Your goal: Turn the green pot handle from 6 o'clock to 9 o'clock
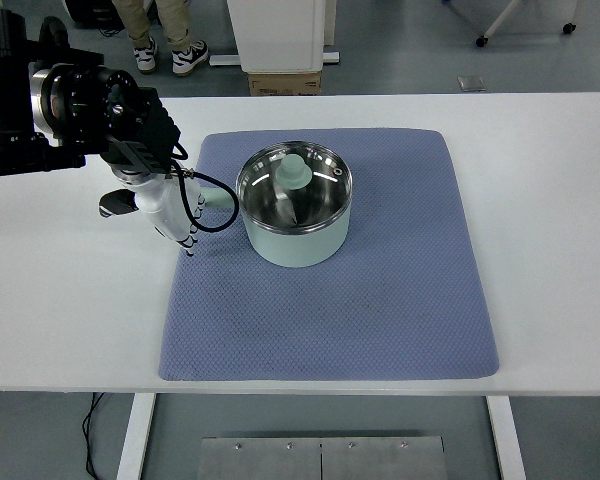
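left robot hand at the pot handle, pot on the mat

white counter (540, 200) carries a blue-grey mat (380, 300), nothing else lying on the mat but the pot. beyond the far edge, a cardboard box (284, 82) on the floor and a person's shoes (170, 55) at far left. a black cable (195, 205) loops off the left robot hand (165, 205) right by the handle. green pot (295, 205) sits on the far left part of the mat, pale mint outside, shiny steel inside, a mint knob showing in its middle. its handle (218, 200) points left, toward the hand. white fingers point down towards the near side, just beside the handle; can't tell whether they grip it.
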Robot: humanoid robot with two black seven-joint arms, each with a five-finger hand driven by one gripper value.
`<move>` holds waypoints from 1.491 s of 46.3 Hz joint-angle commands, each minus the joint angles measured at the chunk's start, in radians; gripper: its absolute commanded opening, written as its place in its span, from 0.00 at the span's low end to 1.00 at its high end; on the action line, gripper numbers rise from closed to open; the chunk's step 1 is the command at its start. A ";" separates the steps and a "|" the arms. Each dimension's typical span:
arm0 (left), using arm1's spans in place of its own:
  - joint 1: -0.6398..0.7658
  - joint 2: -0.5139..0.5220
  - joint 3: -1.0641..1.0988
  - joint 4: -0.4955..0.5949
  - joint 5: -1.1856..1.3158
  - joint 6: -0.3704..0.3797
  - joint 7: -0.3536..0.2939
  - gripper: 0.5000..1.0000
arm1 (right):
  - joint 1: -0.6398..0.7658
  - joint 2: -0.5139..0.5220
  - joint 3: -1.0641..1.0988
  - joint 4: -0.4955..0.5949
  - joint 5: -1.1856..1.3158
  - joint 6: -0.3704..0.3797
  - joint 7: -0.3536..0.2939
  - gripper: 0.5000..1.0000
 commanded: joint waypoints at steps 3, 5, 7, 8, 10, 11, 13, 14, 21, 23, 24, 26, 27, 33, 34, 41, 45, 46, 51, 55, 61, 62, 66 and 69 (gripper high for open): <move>-0.002 0.000 0.000 -0.021 -0.002 0.002 0.000 1.00 | 0.000 0.000 0.000 0.000 0.000 -0.001 0.000 1.00; -0.003 0.000 -0.002 -0.030 -0.002 0.002 0.000 1.00 | 0.000 0.000 0.000 0.000 0.000 0.001 0.000 1.00; -0.006 0.000 -0.002 -0.036 -0.002 0.002 0.000 1.00 | 0.000 0.000 0.000 0.000 0.000 0.001 0.000 1.00; -0.006 0.000 -0.002 -0.041 -0.002 0.002 0.000 1.00 | 0.000 0.000 0.000 0.000 0.000 -0.001 0.000 1.00; -0.008 0.000 -0.002 -0.046 -0.002 0.002 0.000 1.00 | 0.000 0.000 0.000 0.000 0.000 -0.001 0.000 1.00; -0.009 0.000 -0.002 -0.049 -0.002 0.002 0.000 1.00 | 0.000 0.000 0.000 0.000 0.000 -0.001 0.000 1.00; -0.011 0.000 -0.003 -0.059 -0.002 0.002 0.000 1.00 | 0.000 0.000 0.000 0.000 0.000 -0.001 0.000 1.00; -0.011 0.000 -0.005 -0.064 -0.002 0.002 0.000 1.00 | 0.000 0.000 0.000 0.000 0.000 0.001 0.000 1.00; -0.014 -0.002 -0.019 -0.090 -0.008 0.002 0.000 1.00 | 0.000 0.000 0.000 0.000 0.000 -0.001 0.000 1.00; -0.014 -0.002 -0.025 -0.098 -0.009 0.002 0.000 1.00 | 0.000 0.000 0.000 0.000 0.000 0.001 0.000 1.00; -0.014 0.000 -0.028 -0.101 -0.009 0.002 0.000 1.00 | 0.000 0.000 0.000 0.000 0.000 -0.001 0.000 1.00; -0.014 0.000 -0.032 -0.110 -0.011 0.002 0.000 1.00 | 0.000 0.000 0.000 0.000 0.000 -0.001 0.000 1.00; -0.014 0.000 -0.035 -0.115 -0.011 0.002 0.000 1.00 | 0.000 0.000 0.000 0.000 0.000 0.001 0.000 1.00; -0.017 0.000 -0.057 -0.145 -0.014 0.002 0.000 1.00 | 0.000 0.000 0.000 0.000 0.000 0.001 0.000 1.00; -0.018 0.000 -0.061 -0.150 -0.015 0.002 0.000 1.00 | 0.000 0.000 0.000 0.000 0.000 0.001 0.000 1.00; -0.028 -0.002 -0.086 -0.173 -0.023 -0.001 0.000 1.00 | 0.000 0.000 0.000 0.000 0.000 -0.001 0.000 1.00; -0.031 -0.003 -0.101 -0.185 -0.046 -0.004 0.000 1.00 | 0.000 0.000 0.000 0.000 0.000 0.001 0.000 1.00; -0.032 -0.005 -0.107 -0.187 -0.054 -0.006 0.000 1.00 | 0.000 0.000 0.000 0.000 0.000 -0.001 0.000 1.00; -0.035 -0.008 -0.129 -0.204 -0.074 -0.007 0.000 1.00 | 0.000 0.000 0.000 0.000 0.000 0.001 0.000 1.00; -0.040 -0.009 -0.143 -0.222 -0.078 -0.009 0.000 1.00 | 0.000 0.000 0.000 0.000 0.000 -0.001 0.000 1.00; -0.041 -0.011 -0.183 -0.236 -0.109 -0.010 0.000 1.00 | 0.000 0.000 0.000 0.000 0.000 -0.001 0.000 1.00; -0.041 -0.011 -0.190 -0.237 -0.121 -0.010 0.000 1.00 | 0.000 0.000 0.000 0.000 0.000 0.001 0.000 1.00; -0.048 -0.011 -0.218 -0.242 -0.181 -0.012 0.000 1.00 | 0.000 0.000 0.000 0.000 0.000 0.001 0.000 1.00; -0.048 -0.012 -0.241 -0.242 -0.233 -0.023 0.000 1.00 | 0.000 0.000 0.000 0.000 0.000 -0.001 0.000 1.00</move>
